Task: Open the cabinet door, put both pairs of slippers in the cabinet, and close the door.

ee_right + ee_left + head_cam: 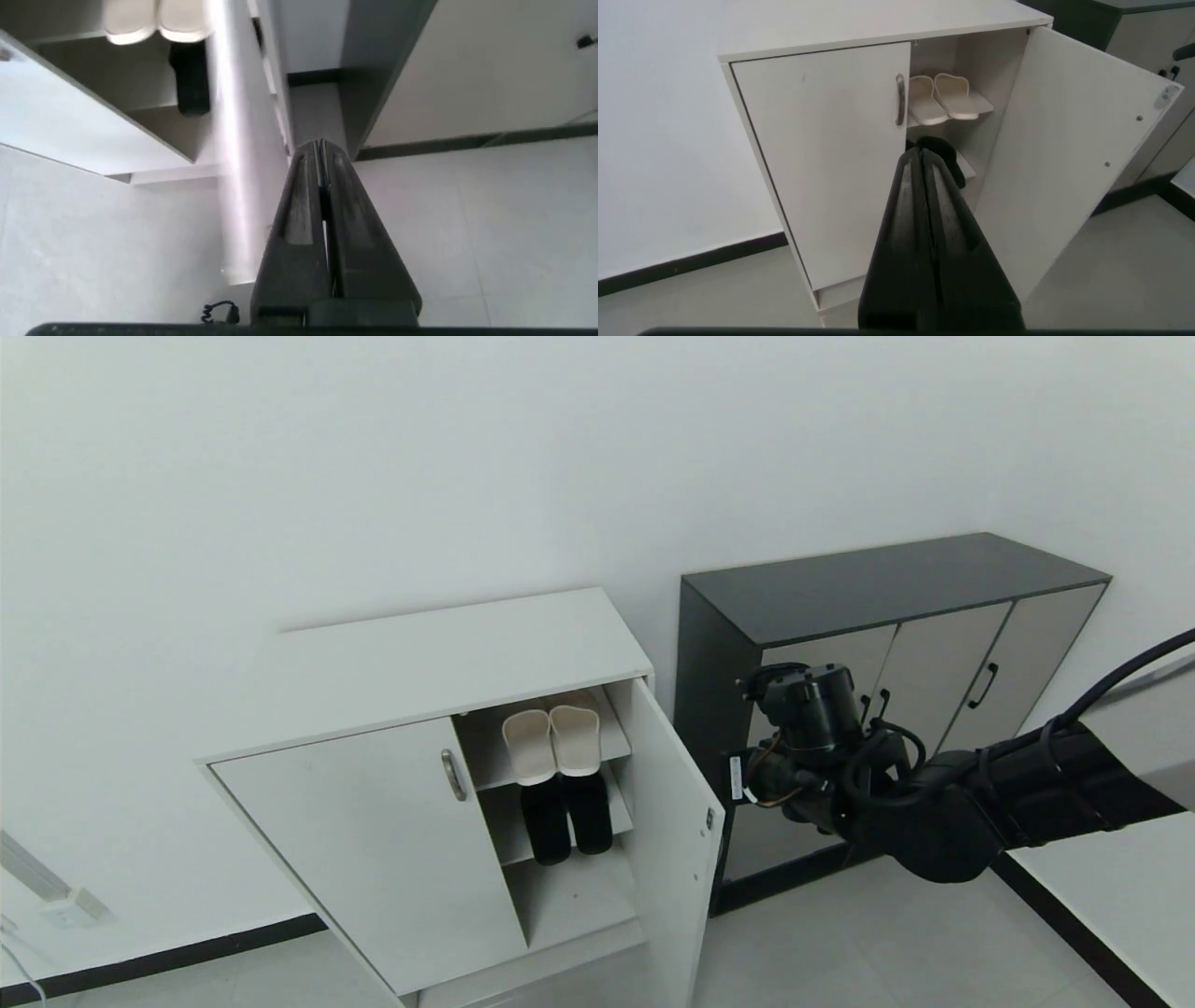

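Observation:
The white cabinet has its right door swung open. A white pair of slippers lies on the upper shelf, and a black pair on the shelf below. My right gripper hangs shut and holding nothing just outside the open door, between it and the dark cabinet. In the right wrist view that gripper sits beside the door's edge. My left gripper is shut and holds nothing, out in front of the cabinet opening, partly covering the black slippers; the white slippers show above.
A dark cabinet with grey doors stands against the wall to the right of the white one. The white cabinet's left door is closed, with a metal handle. Grey tiled floor lies in front.

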You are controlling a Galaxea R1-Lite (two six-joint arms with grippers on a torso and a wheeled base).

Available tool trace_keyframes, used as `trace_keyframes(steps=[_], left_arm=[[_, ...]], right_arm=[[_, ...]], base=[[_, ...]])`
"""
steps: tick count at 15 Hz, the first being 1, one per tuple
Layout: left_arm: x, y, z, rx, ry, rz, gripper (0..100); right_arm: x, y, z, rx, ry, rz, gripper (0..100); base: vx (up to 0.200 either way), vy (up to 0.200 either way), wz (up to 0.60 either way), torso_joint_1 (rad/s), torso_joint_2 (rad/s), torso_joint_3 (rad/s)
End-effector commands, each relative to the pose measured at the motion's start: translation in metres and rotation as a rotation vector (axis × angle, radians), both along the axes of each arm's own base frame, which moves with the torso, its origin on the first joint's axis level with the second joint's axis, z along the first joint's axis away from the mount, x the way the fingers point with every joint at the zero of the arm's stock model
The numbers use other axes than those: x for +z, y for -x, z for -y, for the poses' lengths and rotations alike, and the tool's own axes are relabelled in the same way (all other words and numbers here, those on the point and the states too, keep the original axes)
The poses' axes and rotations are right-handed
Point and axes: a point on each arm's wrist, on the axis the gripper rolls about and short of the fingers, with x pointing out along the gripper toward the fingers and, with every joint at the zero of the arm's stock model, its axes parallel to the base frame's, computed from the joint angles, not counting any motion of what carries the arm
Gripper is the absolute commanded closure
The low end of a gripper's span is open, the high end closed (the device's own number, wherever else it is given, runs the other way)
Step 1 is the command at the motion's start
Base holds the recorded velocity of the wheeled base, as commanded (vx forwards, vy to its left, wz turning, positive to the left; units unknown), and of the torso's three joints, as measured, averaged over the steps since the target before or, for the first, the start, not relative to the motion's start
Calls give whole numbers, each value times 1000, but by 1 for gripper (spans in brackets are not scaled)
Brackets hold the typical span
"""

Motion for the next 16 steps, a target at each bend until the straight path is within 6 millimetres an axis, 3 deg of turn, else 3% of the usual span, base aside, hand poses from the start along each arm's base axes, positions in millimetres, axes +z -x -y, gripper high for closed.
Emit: trace_keyframes(steps=[1, 10, 14, 16], left_arm=[[0, 0, 0, 1, 1, 0, 100], [0, 0, 0, 1, 1, 0, 100], [0, 0, 0, 1, 3, 1, 100], [0, 0, 0, 1, 3, 1, 100]], right_arm=[[-5, 1, -1, 10, 0, 8, 100], [5, 11, 4, 46, 15, 103, 100], [2, 13, 3, 55, 21, 96, 100], [1, 14, 4, 58, 20, 98, 100]], base=[[0, 0, 0, 0, 0, 0], [0, 0, 0, 0, 0, 0], [0, 0, 600, 1, 2, 5], [0, 0, 0, 0, 0, 0]])
